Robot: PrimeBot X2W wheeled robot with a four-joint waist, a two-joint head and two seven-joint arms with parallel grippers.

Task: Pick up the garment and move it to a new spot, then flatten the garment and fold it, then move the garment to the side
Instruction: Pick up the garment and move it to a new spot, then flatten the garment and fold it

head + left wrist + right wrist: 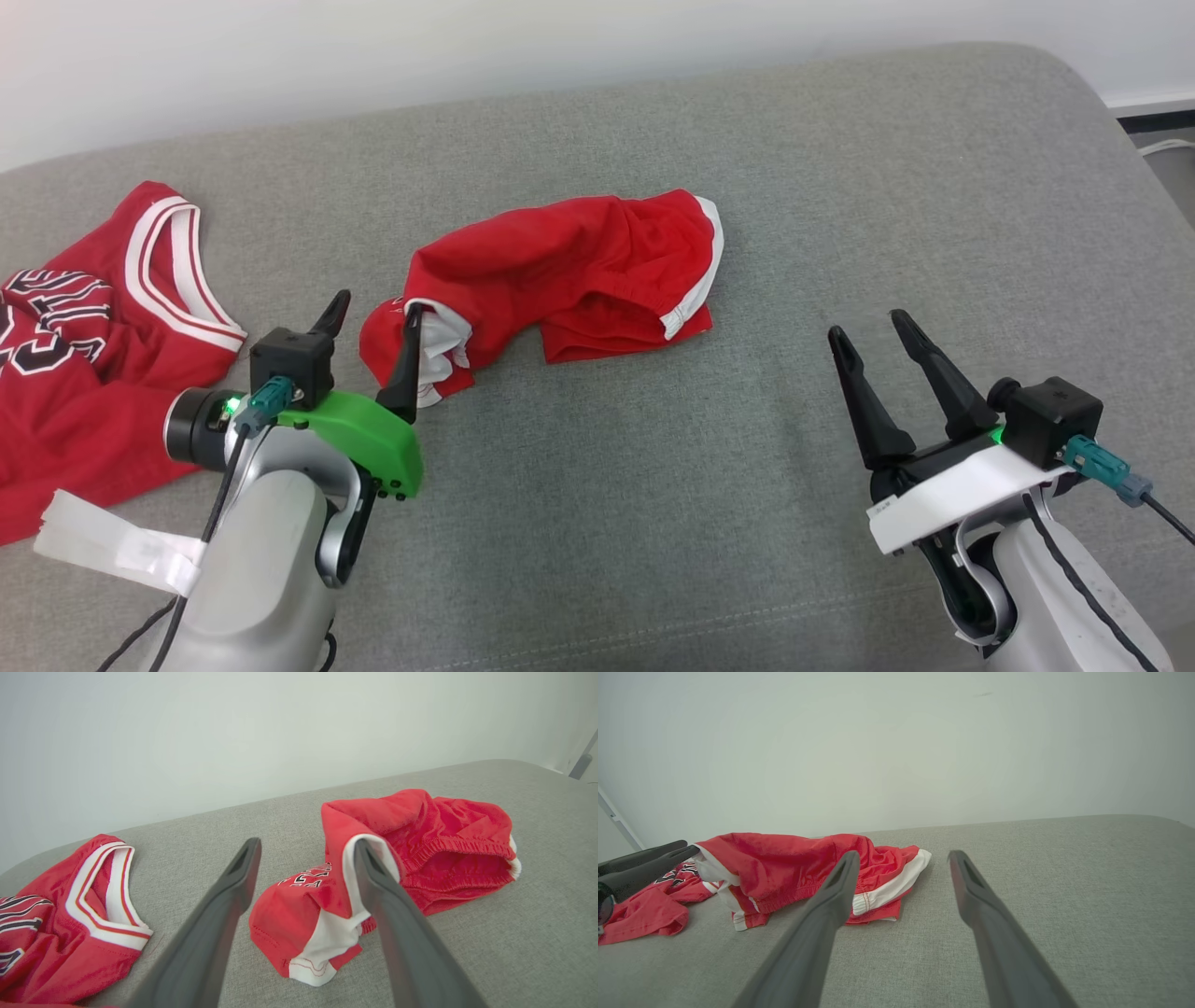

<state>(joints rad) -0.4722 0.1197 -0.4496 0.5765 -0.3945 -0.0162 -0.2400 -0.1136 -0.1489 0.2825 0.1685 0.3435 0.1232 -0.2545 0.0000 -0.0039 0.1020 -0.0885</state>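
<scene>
- Task item: the red shorts (pixel 579 271) lie crumpled on the grey cushion (pixel 653 523), with the waistband gaping and 1 leg end twisted toward the robot's left.
- Left end effector (pixel 378 303): jaws spread, nothing clamped. It stands at the twisted leg end of the shorts, with 1 finger (pixel 373 882) at the white trim. Contact cannot be confirmed.
- Right end effector (pixel 866 325): jaws spread and empty, well apart from the shorts on their right side.
- Risk 1: the finger at the trim may catch the hem if the arm pulls away, dragging the shorts into a tighter bundle.
- Risk 2: flattening calls for 2 grips on opposite edges. In this heap a pinch is likely to take 1 layer too few or too many, leaving a twist.
- Risk 3: a red jersey (pixel 84 373) lies near, left of the shorts. A wide sweep by the left arm could snag it, or the spread shorts could overlap it.
- Risk 4: the elastic waistband is judged prone to gather again after smoothing.
</scene>
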